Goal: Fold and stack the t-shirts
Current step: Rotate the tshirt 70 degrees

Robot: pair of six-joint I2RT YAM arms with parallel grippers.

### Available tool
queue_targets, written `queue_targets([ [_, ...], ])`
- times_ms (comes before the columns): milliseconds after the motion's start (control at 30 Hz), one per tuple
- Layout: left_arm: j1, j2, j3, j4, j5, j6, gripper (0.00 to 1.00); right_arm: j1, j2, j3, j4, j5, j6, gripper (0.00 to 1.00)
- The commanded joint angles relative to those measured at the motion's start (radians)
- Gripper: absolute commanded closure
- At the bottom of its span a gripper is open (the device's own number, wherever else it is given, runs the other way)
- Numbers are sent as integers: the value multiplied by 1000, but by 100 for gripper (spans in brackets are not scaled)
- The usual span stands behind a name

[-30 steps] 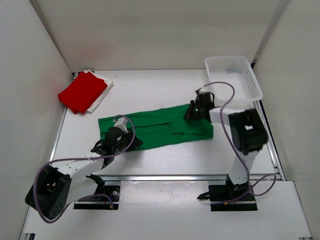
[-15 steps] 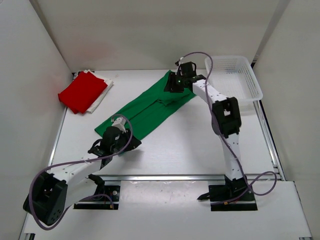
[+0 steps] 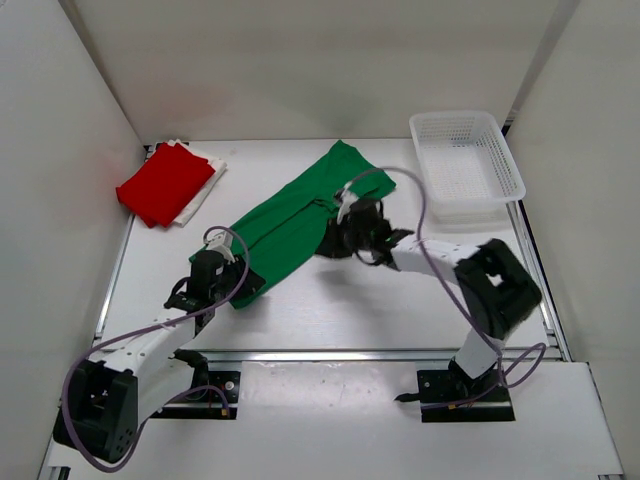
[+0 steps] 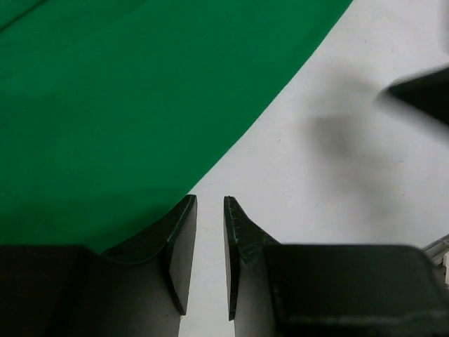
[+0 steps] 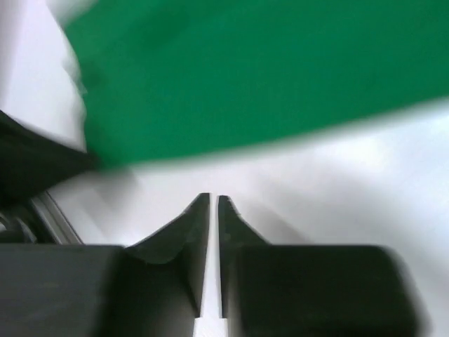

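The green t-shirt (image 3: pixel 300 212) lies as a long diagonal strip, from near my left gripper up toward the back middle; it fills the upper left of the left wrist view (image 4: pixel 126 91) and the top of the blurred right wrist view (image 5: pixel 266 77). The red t-shirt (image 3: pixel 165 185) lies folded on the white t-shirt (image 3: pixel 207 183) at the back left. At the strip's near-left end is my left gripper (image 3: pixel 240 285) (image 4: pixel 210 200), all but shut, with only table showing in its thin gap. My right gripper (image 3: pixel 330 245) (image 5: pixel 214 198) is shut and empty, above the table beside the strip's near edge.
A white lattice basket (image 3: pixel 500 150) stands at the back right. White walls close in the table on the left, back and right. A metal rail (image 3: pixel 350 352) runs along the near edge in front of both arm bases.
The right gripper swung the green shirt's right end to the back, let it go and rose toward the near side. The left gripper drew back left, off the shirt's corner.
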Motion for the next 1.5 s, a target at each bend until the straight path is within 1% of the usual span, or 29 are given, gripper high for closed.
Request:
queue_targets([
  [0, 25, -18, 14, -47, 39, 28, 67, 82, 57, -67, 135, 6, 85, 88],
  [33, 24, -18, 10, -58, 36, 31, 67, 87, 82, -61, 138, 6, 98, 77],
  [67, 28, -26, 10, -50, 35, 31, 67, 99, 105, -55, 153, 5, 101, 72],
  [100, 27, -26, 7, -47, 39, 28, 67, 104, 117, -51, 158, 17, 116, 63],
  [133, 25, -34, 2, -44, 39, 25, 67, 116, 137, -46, 153, 38, 136, 57],
  [167, 22, -43, -1, -42, 35, 22, 67, 118, 166, -29, 153, 42, 142, 54],
  [233, 24, -46, 1, -41, 39, 23, 67, 132, 223, 8, 135, 58, 158, 54],
  [267, 36, -45, -4, -33, 56, 22, 67, 130, 264, 32, 124, 42, 162, 54],
  [300, 36, -45, -2, -38, 54, 20, 67, 129, 280, 49, 118, 37, 165, 56],
  [367, 45, -54, 1, -42, 50, 28, 67, 135, 348, 83, 116, 39, 182, 67],
  [400, 44, -57, -1, -42, 48, 26, 67, 129, 358, 94, 115, 30, 191, 69],
  [433, 41, -61, 2, -50, 47, 23, 67, 124, 387, 109, 104, 22, 196, 78],
  [467, 36, -58, 2, -42, 45, 23, 67, 120, 402, 124, 106, 11, 208, 92],
  [533, 31, -52, 10, -50, 41, 28, 67, 95, 393, 106, 115, -13, 205, 100],
  [633, -8, -32, 21, -41, 33, 31, 66, 43, 288, 14, 109, 8, 161, 100],
  [700, -45, 0, 22, -23, 28, 17, 66, -18, 207, -96, 101, 7, 119, 100],
  [800, -117, 60, 36, 23, 47, 6, 63, -174, 93, -211, 61, -62, 66, 100],
  [867, -171, 92, 53, 31, 64, 16, 60, -242, 24, -286, 34, -69, 41, 100],
  [900, -188, 119, 71, 11, 59, 25, 59, -283, -13, -334, 26, -78, 38, 91],
  [933, -214, 141, 96, 8, 51, 32, 58, -301, -53, -366, 27, -96, 41, 78],
  [967, -225, 155, 106, -25, 53, 46, 57, -319, -105, -380, 32, -96, 47, 72],
  [1000, -229, 153, 117, -50, 45, 60, 55, -324, -134, -426, 29, -95, 50, 64],
  [1033, -225, 149, 122, -59, 30, 66, 54, -324, -192, -455, 30, -92, 55, 59],
  [1067, -225, 143, 120, -84, 28, 78, 51, -318, -250, -469, 11, -75, 62, 58],
  [1100, -214, 121, 114, -104, -2, 88, 49, -295, -272, -507, -3, -72, 67, 57],
  [1200, -199, 84, 99, -151, -50, 114, 43, -255, -438, -599, -64, -24, 98, 57],
  [1267, -200, 106, 87, -162, -53, 126, 40, -217, -496, -681, -84, -8, 133, 58],
  [1367, -218, 142, 50, -121, -1, 112, 37, -149, -574, -782, -80, -4, 216, 61],
  [1467, -243, 204, 50, -98, 63, 117, 38, -86, -608, -822, -81, -3, 260, 65],
])
